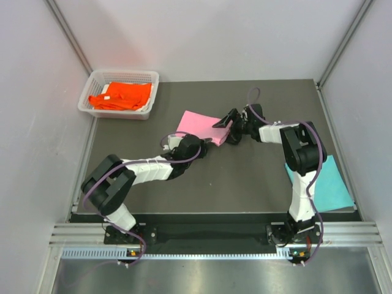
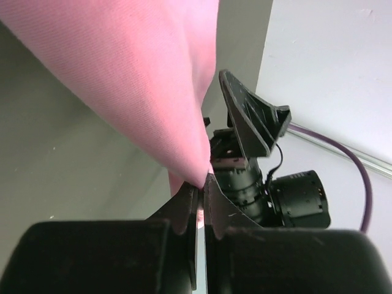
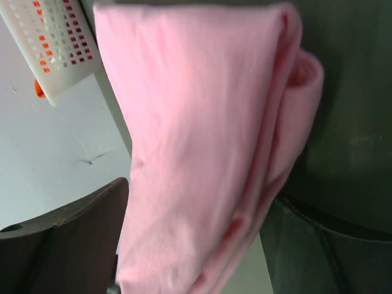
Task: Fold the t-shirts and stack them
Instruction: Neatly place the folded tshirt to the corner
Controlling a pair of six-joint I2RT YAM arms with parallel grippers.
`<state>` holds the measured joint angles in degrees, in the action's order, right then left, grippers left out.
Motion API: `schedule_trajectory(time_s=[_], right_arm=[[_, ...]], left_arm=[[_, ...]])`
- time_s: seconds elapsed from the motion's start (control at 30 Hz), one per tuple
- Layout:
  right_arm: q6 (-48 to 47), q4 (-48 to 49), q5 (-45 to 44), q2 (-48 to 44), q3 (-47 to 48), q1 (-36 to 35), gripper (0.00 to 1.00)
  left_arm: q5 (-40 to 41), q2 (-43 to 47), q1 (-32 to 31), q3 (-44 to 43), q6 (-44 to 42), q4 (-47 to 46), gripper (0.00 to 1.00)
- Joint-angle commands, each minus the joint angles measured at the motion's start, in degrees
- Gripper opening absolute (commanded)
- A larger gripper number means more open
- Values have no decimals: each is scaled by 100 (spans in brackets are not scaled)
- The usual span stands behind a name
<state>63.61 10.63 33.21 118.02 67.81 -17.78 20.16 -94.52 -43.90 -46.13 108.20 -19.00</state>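
The light pink t-shirt (image 1: 197, 124), folded, lies mid-table. My left gripper (image 1: 206, 144) is shut on its near corner; in the left wrist view the fingers (image 2: 184, 205) pinch the pink tip (image 2: 153, 79). My right gripper (image 1: 226, 130) stands open astride the shirt's right edge. In the right wrist view the thick pink fold (image 3: 202, 153) fills the gap between the two wide-apart fingers (image 3: 67, 239). The teal t-shirt (image 1: 327, 184) lies flat at the near right. The orange t-shirt (image 1: 122, 95) sits in the basket.
The white mesh basket (image 1: 150, 76) stands at the far left corner, and also shows in the right wrist view (image 3: 49, 37). The right gripper (image 2: 251, 116) is just ahead of my left fingers. White walls enclose the dark table (image 1: 245, 177).
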Motion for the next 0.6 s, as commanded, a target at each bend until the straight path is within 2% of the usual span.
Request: schedule_trajectory(time_s=[0.0,0.17,0.47,0.53,0.57], right_arm=[[345,633,-472,204,-75,3,82],[441,747,-824,99,-382,29,75],[161,1099,-983,55,-620,134,50],[-269,827,-1167,-33,-568,178,34],[-453,722,-1229,-129,-532,205,23]], left_arm=[[23,469,13,147,-54,-218,0],[41,628,13,288,-54,-183,0],[-231,689,4,438,-80,-34,0],[-311,785,4,525,-115,28,2],[-477,838,13,526,-263,255,16]])
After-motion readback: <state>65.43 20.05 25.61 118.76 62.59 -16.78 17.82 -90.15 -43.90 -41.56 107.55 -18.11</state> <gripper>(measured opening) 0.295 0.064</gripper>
